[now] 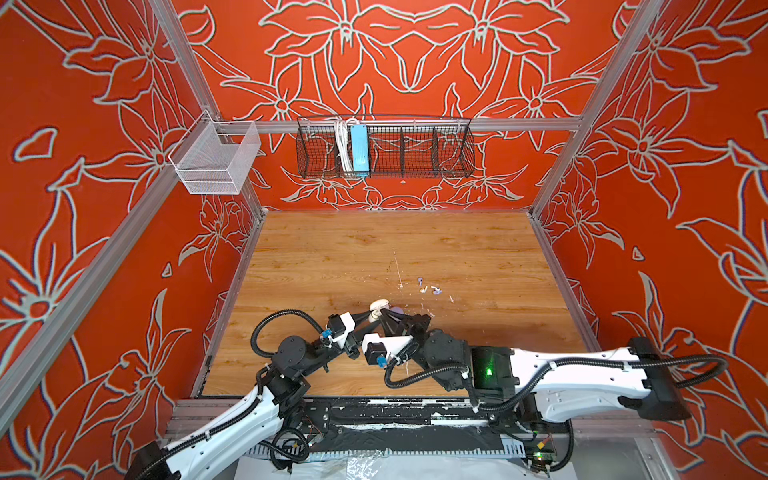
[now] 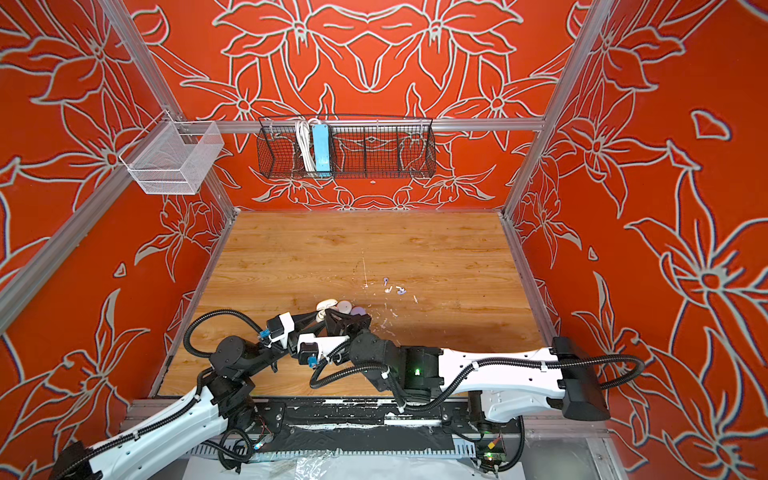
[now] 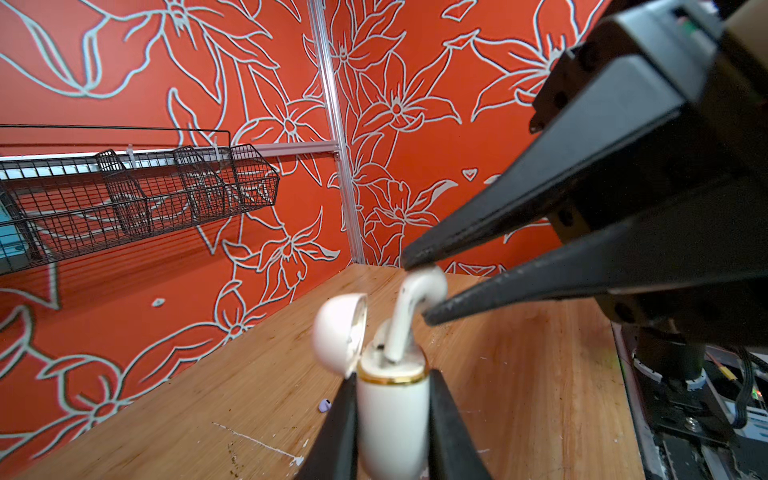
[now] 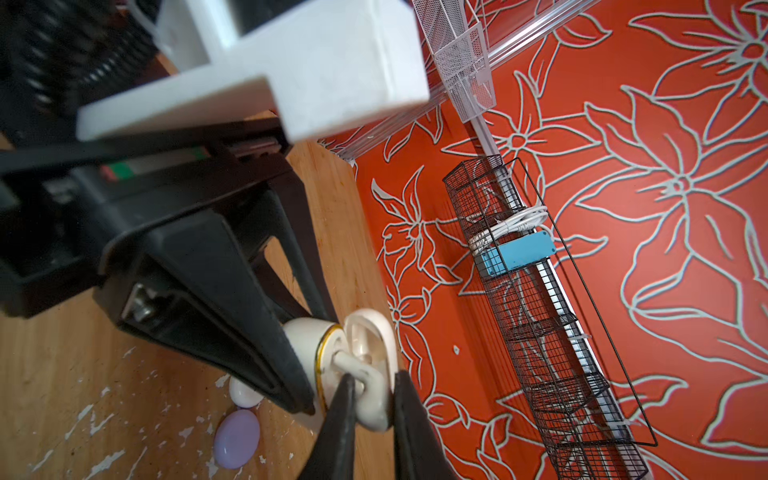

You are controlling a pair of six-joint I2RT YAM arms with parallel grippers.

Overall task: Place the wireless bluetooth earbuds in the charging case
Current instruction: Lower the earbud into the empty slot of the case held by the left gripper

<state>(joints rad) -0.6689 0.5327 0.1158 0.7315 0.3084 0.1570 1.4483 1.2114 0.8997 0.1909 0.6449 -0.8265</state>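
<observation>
Insertion is happening now: the right gripper (image 3: 424,293) is pinching a white earbud (image 3: 409,316) by its head, jaws nearly closed on it, with the stem tip sitting in a socket of the charging case (image 3: 392,415). The left gripper (image 3: 393,376) is clamping that case from both sides, directly below the right gripper, and the lid (image 3: 338,332) is hanging open. Next move is probably calling for a straight push down, then a release; a tilted stem is risking a jam. The other socket is possibly holding a bud, can't tell. Loose earbuds (image 1: 428,289) are lying on the surface beyond both grippers, and a lavender case (image 4: 237,432) is sitting just beside them.
</observation>
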